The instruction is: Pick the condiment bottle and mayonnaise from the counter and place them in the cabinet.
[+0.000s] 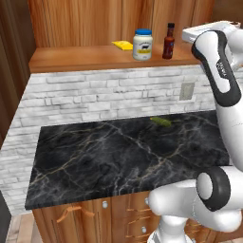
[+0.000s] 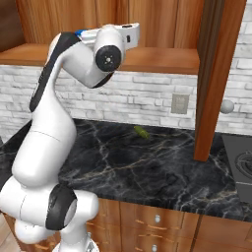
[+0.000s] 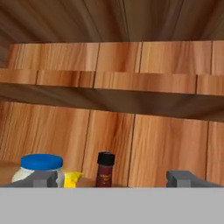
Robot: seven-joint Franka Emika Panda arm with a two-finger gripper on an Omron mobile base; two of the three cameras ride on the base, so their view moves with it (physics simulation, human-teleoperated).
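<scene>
The mayonnaise (image 1: 142, 45), a squat white jar with a blue lid, stands upright on the cabinet (image 1: 80, 57) shelf. The condiment bottle (image 1: 168, 41), slim, dark red and black-capped, stands upright just to its right. In the hand view the mayonnaise (image 3: 40, 168) is at lower left and the bottle (image 3: 105, 170) is near the middle, both in front of the wood-panel back. My gripper (image 3: 113, 179) is open, its fingertips (image 3: 43, 178) spread wide and holding nothing. It hangs level with the shelf, short of both items. Below lies the black marble counter (image 1: 118, 156).
A flat yellow item (image 1: 123, 45) lies on the shelf left of the jar. A small green object (image 1: 161, 122) rests on the counter near the brick wall. A wall outlet (image 1: 186, 91) sits above it. A wooden cabinet side (image 2: 211, 83) and a stove (image 2: 241, 167) are to the right.
</scene>
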